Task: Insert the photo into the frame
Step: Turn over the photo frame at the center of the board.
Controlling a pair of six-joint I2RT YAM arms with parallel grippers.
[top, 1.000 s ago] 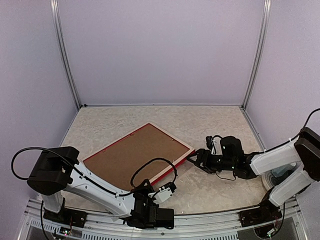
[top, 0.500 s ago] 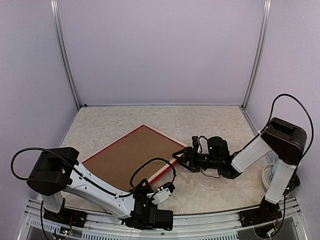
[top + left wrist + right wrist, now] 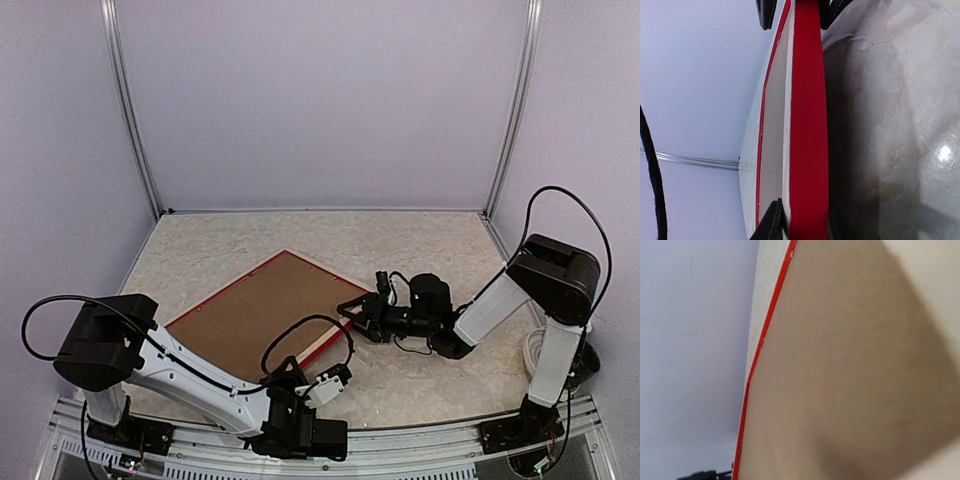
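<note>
Currently the frame (image 3: pixel 335 341) holds the board (image 3: pixel 265 310), back up; left claw (image 3: pixel 804 222) pinches its red edge; right claw (image 3: pixel 352 315) at its corner, spread or pinching unclear.

fixed camera looks down from high behind the near edge over the whole table (image 3: pixel 430 240); left and right wrist cameras skim close along the frame (image 3: pixel 807 125), shared by all three views.

A brown backing board (image 3: pixel 265 305) faces up over the pale marbled table (image 3: pixel 420 240).
</note>
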